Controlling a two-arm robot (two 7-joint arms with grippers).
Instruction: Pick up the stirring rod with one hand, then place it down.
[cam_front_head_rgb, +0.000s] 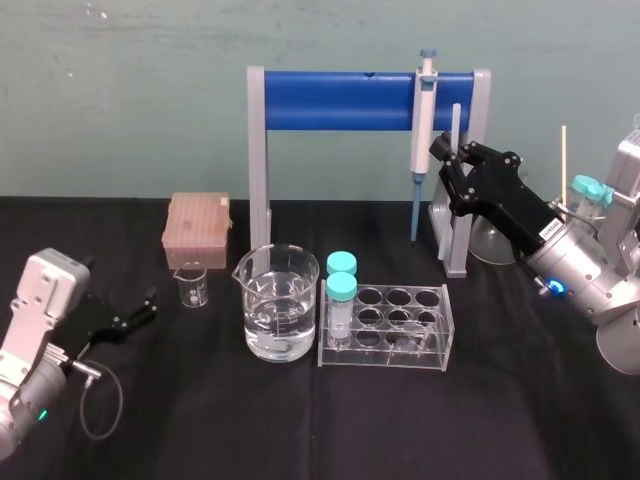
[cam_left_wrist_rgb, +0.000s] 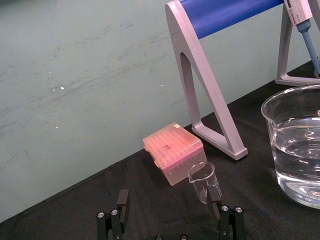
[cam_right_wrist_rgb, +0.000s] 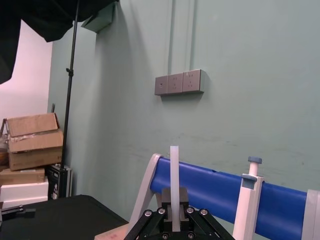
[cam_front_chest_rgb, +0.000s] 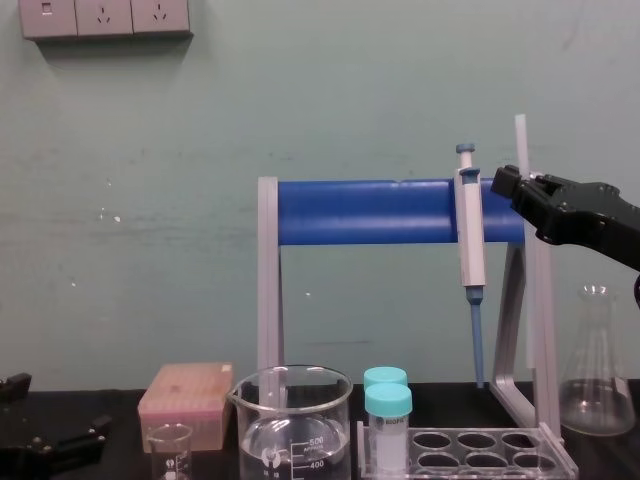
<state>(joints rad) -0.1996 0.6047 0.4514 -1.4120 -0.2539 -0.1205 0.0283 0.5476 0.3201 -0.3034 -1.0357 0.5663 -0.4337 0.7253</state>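
Right gripper (cam_front_head_rgb: 447, 160) grips upright stirring rod (cam_front_head_rgb: 456, 122) (pipette (cam_front_head_rgb: 424, 110) beside).

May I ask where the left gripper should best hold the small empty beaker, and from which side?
Across its wall at mid-height, from the robot's left. The small beaker stands upright with that side free; the pink box sits close behind, the large beaker to its right. The left gripper, fingers open, faces it. The right gripper holds the rod aloft.

wall (cam_front_chest_rgb: 300, 100): pale green | sockets (cam_front_chest_rgb: 105, 17): 3 | table (cam_front_head_rgb: 300, 420): black cloth | cardboard boxes (cam_right_wrist_rgb: 32, 145): stacked
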